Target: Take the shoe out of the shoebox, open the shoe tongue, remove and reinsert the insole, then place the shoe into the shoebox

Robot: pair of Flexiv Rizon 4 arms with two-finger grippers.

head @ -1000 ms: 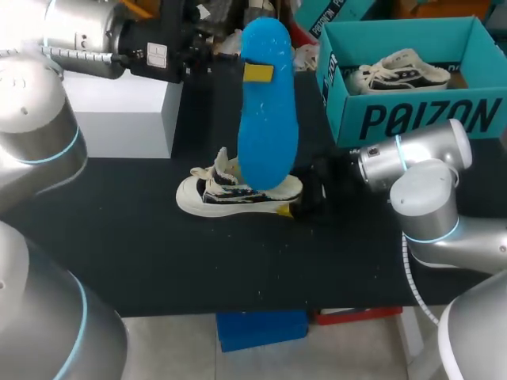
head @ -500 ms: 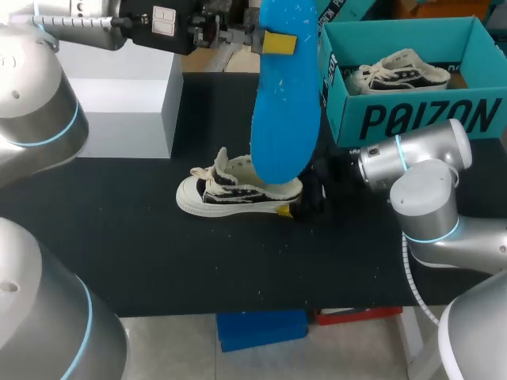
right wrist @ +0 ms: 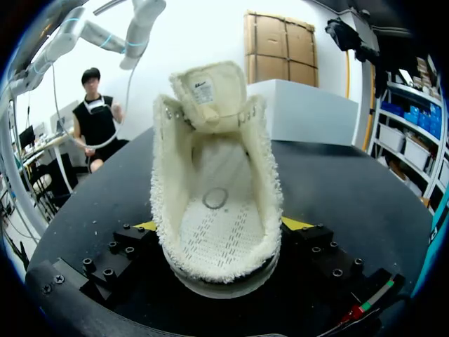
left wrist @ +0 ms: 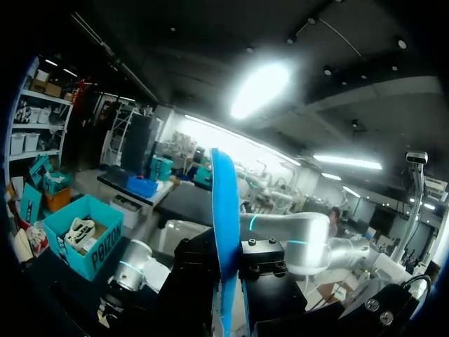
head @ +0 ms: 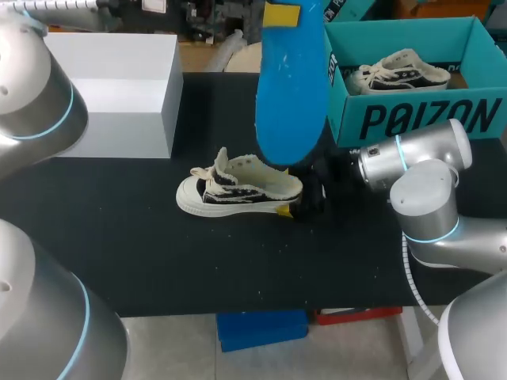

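— Above the far side of the table, what does the left gripper (left wrist: 226, 263) have?
— It is clamped on a blue insole (head: 291, 87), which hangs upright. The left wrist view shows the insole edge-on, a thin blue strip between the black finger bodies. From the head view the gripper is cut off; only one yellow tip shows against the insole.
— And the insole's lower end?
— It hangs over the heel opening of the shoe (head: 238, 190). I cannot tell whether the two touch.
— The right gripper (right wrist: 217, 239)?
— Its fingers press the shoe's heel from both sides, yellow tips just showing beside the sole. The shoe stands on its sole on the black table (head: 158, 261), with the tongue pulled up and the inside laid open.
— Any writing?
— There is a small label inside the tongue, its print too small to make out. The teal shoebox (head: 412, 119) at the far right carries large dark lettering on its side wall.
— What else?
— A second shoe (head: 400, 70) lies in the shoebox, partly hidden by the wall. A white box (head: 111, 87) stands at the far left.
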